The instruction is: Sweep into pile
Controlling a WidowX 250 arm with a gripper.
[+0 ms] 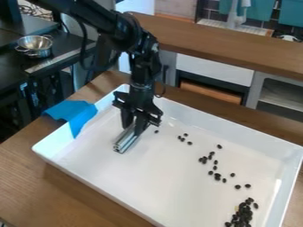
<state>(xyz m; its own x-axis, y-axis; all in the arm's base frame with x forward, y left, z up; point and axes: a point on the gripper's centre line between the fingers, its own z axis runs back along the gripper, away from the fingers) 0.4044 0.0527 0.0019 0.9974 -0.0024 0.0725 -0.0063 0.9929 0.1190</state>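
Fingers (141, 126) clenched on a metal bar (125, 140), your gripper (134, 123) hangs over the upper left of the white tray (148, 177). You have black beans (243, 213) strewn from near the gripper toward the lower right, where most sit in a clump.

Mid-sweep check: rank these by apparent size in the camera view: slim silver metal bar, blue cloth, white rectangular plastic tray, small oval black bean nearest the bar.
1. White tray
2. Blue cloth
3. Silver bar
4. Black bean, by far the smallest
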